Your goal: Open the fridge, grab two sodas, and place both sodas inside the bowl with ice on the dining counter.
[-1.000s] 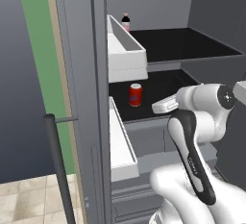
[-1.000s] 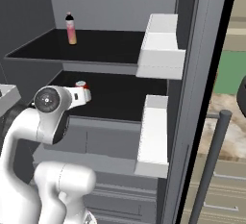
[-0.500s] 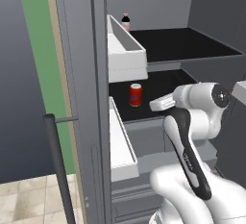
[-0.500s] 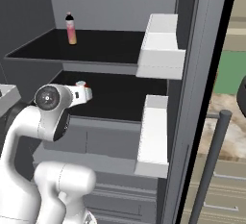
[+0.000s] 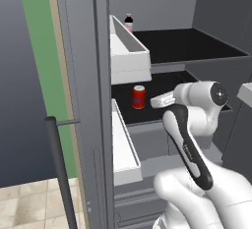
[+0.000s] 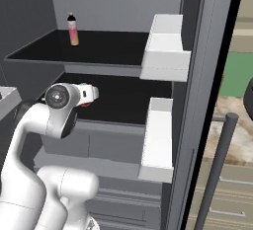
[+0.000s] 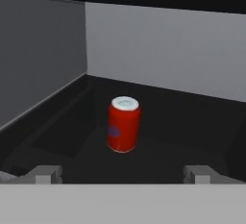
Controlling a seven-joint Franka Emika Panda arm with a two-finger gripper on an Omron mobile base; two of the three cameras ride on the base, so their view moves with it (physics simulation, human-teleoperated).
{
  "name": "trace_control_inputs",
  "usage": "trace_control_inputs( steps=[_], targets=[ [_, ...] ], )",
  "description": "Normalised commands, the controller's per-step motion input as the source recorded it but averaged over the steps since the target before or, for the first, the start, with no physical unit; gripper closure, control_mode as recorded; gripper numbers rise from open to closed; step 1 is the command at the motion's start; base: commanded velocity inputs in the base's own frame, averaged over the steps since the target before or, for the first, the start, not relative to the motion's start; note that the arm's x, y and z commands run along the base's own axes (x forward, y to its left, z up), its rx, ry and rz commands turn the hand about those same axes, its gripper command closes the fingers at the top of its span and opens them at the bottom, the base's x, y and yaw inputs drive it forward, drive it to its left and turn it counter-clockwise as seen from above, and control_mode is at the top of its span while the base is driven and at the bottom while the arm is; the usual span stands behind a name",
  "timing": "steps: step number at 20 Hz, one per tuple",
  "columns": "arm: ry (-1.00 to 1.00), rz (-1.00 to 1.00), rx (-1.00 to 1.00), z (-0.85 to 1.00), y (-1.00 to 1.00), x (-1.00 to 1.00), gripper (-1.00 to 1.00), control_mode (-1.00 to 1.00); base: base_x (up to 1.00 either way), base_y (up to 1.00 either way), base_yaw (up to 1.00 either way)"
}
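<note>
From the left base view, the fridge (image 5: 93,100) stands open, its door swung out with white door bins (image 5: 125,51) facing the shelves. The red can (image 5: 139,97) stands upright on the lower black shelf (image 5: 147,110), near the front left. The arm reaches in from the right, and its tool (image 5: 158,101) sits just beside the can at the same height, apart from it, which suits a sideways grab around the can's body. The pink bottle (image 5: 129,23) stands upright at the back of the upper shelf, well apart from the arm.

From the right base view, the bottle (image 6: 72,29) shows clearly a little left of the middle of the upper shelf. The arm's wrist and gripper cover most of the can; only a sliver of red shows past the white wrist, so the gap between tool and can cannot be judged here.

From the hand view, the can (image 7: 123,124) stands dead ahead, centred between the two fingertips (image 7: 47,173), which stand wide apart with nothing between them: the tool (image 7: 125,175) is open and empty. The can is some way ahead, so the likely step is the approach for the first soda, and the wide spread leaves room to slide either side of it.
</note>
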Motion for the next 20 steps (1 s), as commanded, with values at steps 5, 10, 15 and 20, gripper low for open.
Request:
trace_control_inputs(
  steps=[5, 10, 15, 20],
  targets=[
    [0.00, 0.00, 0.00, -0.09, 0.00, 0.34, -1.00, -1.00, 0.00, 0.00, 0.00],
    [0.00, 0.00, 0.00, -0.09, 0.10, 0.23, -1.00, -1.00, 0.00, 0.00, 0.00],
    [0.00, 0.00, 0.00, -0.09, 0.25, 0.21, -1.00, -1.00, 0.00, 0.00, 0.00],
    [0.00, 0.00, 0.00, -0.10, 0.16, 0.23, -1.00, -1.00, 0.00, 0.00, 0.00]
  ],
)
